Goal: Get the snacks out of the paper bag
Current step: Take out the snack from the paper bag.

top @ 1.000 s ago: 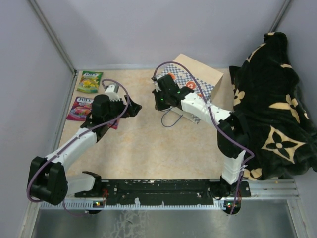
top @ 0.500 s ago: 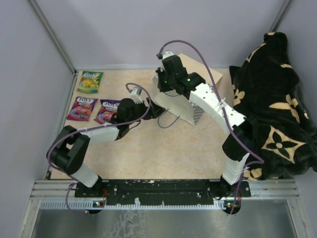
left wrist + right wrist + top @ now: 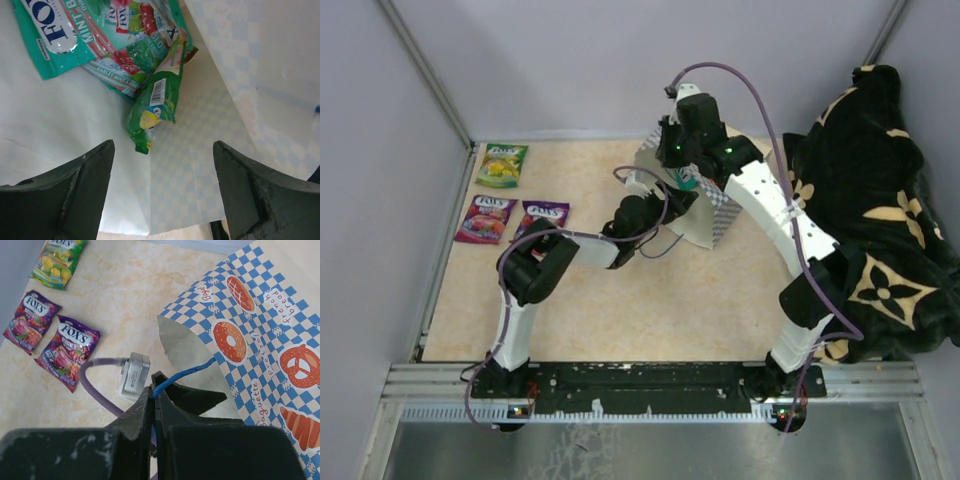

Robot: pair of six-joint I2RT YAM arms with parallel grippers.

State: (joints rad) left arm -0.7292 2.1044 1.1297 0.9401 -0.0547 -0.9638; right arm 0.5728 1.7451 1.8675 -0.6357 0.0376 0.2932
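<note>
The paper bag (image 3: pixel 712 212) lies at the back middle with its mouth facing left; it also shows in the right wrist view (image 3: pixel 260 325). My right gripper (image 3: pixel 156 390) is shut on the bag's blue cord handle (image 3: pixel 187 374) and holds the mouth up. My left gripper (image 3: pixel 162 192) is open inside the bag, its fingers (image 3: pixel 75 190) short of the snacks there: a green packet (image 3: pixel 157 107) and teal packets (image 3: pixel 75 25) behind it. Outside lie a green-yellow packet (image 3: pixel 501 164) and two purple packets (image 3: pixel 486 218) (image 3: pixel 542 220).
A black-and-tan blanket (image 3: pixel 875 220) is heaped at the right, close to the right arm. Grey walls close in the back and the left. The bag's second cord loop (image 3: pixel 665 240) lies on the table by the left arm (image 3: pixel 610 240).
My left arm has swung right from the purple packets and gone into the bag's mouth. My right gripper has moved back and up with the cord, lifting the bag's mouth.
</note>
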